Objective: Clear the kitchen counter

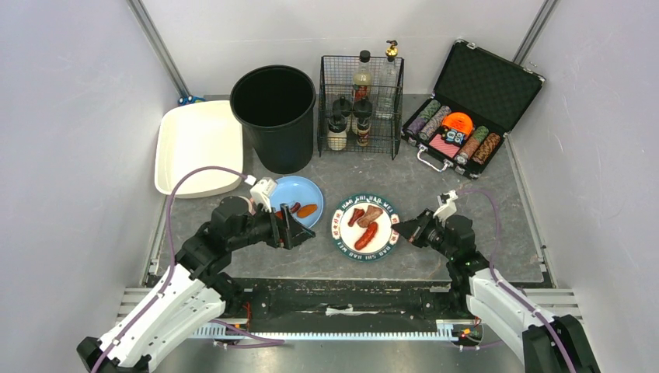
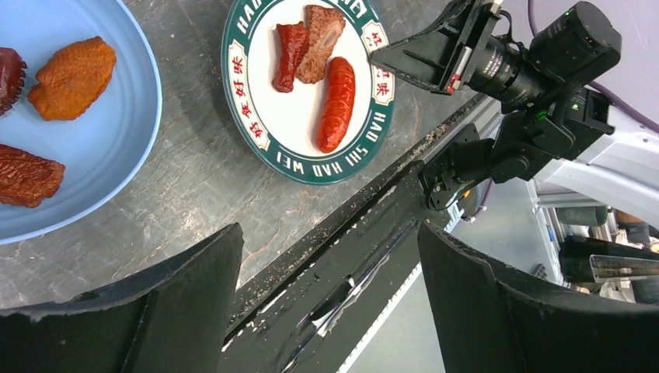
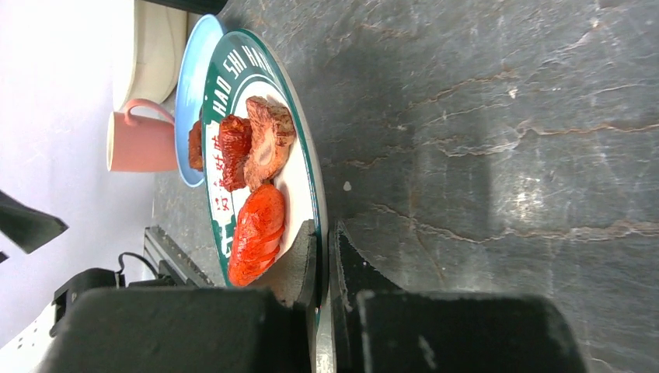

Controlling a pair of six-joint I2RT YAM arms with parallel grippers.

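Two plates — round blue plate (image 1: 301, 190), green-rimmed white plate (image 1: 339, 235) — sit on the dark grey mottled stone-look kitchen counter (image 1: 435, 202) spanning the top view. Left wrist: left gripper (image 2: 326, 303) gapes wide. Right wrist: right gripper (image 3: 324, 256) clamps the white plate's rim.

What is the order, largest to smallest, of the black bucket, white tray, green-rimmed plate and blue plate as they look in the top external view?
1. black bucket and white tray: alike; the bucket's height makes ranking unsure
2. green-rimmed plate
3. blue plate, partly hidden
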